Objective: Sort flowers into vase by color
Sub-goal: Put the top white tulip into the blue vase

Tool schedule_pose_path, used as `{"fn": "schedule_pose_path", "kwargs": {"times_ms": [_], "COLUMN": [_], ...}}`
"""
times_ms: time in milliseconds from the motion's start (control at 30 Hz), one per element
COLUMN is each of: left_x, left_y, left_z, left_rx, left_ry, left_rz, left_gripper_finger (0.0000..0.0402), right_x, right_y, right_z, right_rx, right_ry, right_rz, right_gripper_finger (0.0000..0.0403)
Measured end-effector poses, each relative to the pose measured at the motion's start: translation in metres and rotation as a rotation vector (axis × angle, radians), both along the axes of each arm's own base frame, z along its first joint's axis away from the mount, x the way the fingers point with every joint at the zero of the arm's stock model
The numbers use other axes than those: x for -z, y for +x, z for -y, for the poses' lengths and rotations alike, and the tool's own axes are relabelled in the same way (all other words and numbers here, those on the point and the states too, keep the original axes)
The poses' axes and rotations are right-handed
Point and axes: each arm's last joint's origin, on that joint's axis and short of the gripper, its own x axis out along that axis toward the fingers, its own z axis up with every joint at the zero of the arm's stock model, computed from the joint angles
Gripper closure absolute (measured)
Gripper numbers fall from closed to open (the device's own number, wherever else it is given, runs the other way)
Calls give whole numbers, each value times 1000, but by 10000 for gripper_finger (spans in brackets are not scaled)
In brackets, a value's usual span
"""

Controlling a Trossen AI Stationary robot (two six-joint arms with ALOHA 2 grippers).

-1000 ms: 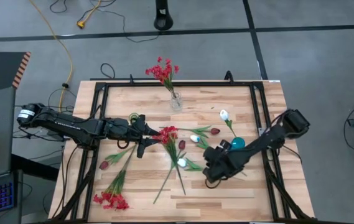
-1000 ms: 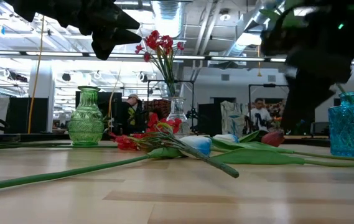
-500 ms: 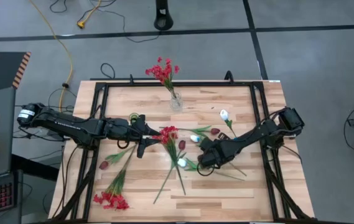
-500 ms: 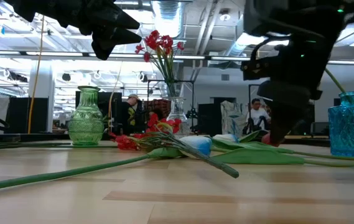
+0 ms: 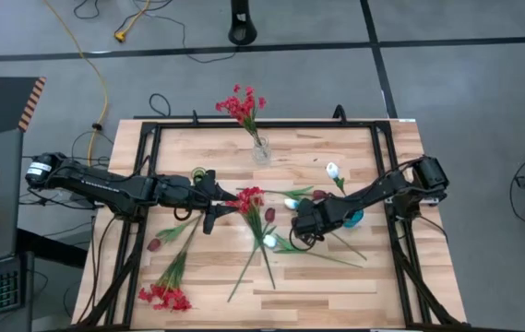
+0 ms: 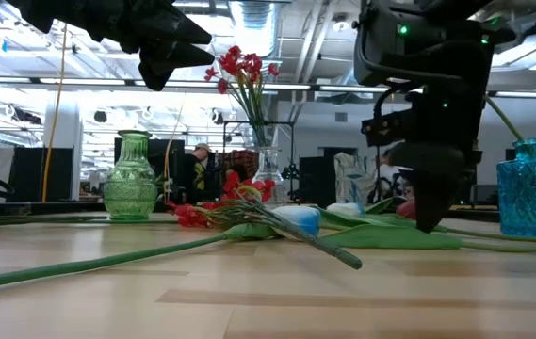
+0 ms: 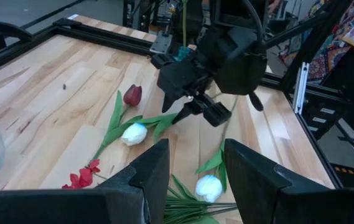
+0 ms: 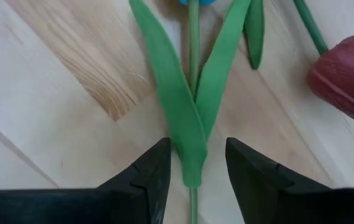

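Behind the tabletop point(image 5: 336, 277) you are looking at a bright workshop with ceiling lights, where a person point(image 6: 198, 160) is showing far off in the low view.

Containers:
- Clear glass vase point(image 5: 260, 149), standing near the far edge of the tabletop; it is holding one spray of red flowers point(image 5: 241, 104), stems down.
- Green glass vase point(image 6: 130, 178), standing upright in the low view; you cannot tell from these views whether anything is in it.
- Blue glass vase point(image 6: 534, 188), standing at the right side of the tabletop, partly under the right arm in the high view; it is holding a white bud, stem down.

Loose flowers, all lying flat:
- Red spray point(image 5: 249, 198) at the middle of the tabletop, just beside the left gripper.
- Second red spray point(image 5: 163, 296) near the front left corner.
- Maroon tulip bud point(image 7: 132, 94), with another maroon bud point(image 5: 155, 245) lying further left.
- White tulip bud point(image 7: 134, 134) and a second white bud point(image 7: 208, 186) nearer the front.

Grippers:
- Left gripper point(image 5: 212, 201) is hovering above the middle of the tabletop, fingers spread and holding nothing.
- Right gripper point(image 8: 192, 163) is pointing down close over a green tulip stem with paired leaves point(image 8: 189, 93); its fingers point(image 8: 155, 168) are parted to either side of the stem and are not closed on it.
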Motion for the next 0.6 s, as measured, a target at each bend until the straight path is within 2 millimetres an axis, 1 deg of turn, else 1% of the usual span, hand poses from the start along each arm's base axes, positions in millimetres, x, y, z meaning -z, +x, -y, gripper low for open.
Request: {"fn": "schedule_pose_path", "kwargs": {"times_ms": [400, 500, 600], "left_x": [0, 0, 0], "left_y": [0, 0, 0], "left_z": [0, 0, 0], "left_rx": [0, 0, 0], "left_ry": [0, 0, 0], "left_rz": [0, 0, 0], "left_gripper_finger": [260, 260, 260], "right_x": [0, 0, -2], "right_y": [0, 0, 0], "right_z": [-1, 0, -1], "right_rx": [-1, -1, -2], "right_ry": [28, 28, 44], "right_rz": [-8, -9, -10], "right_gripper_finger": [343, 362, 369]}}
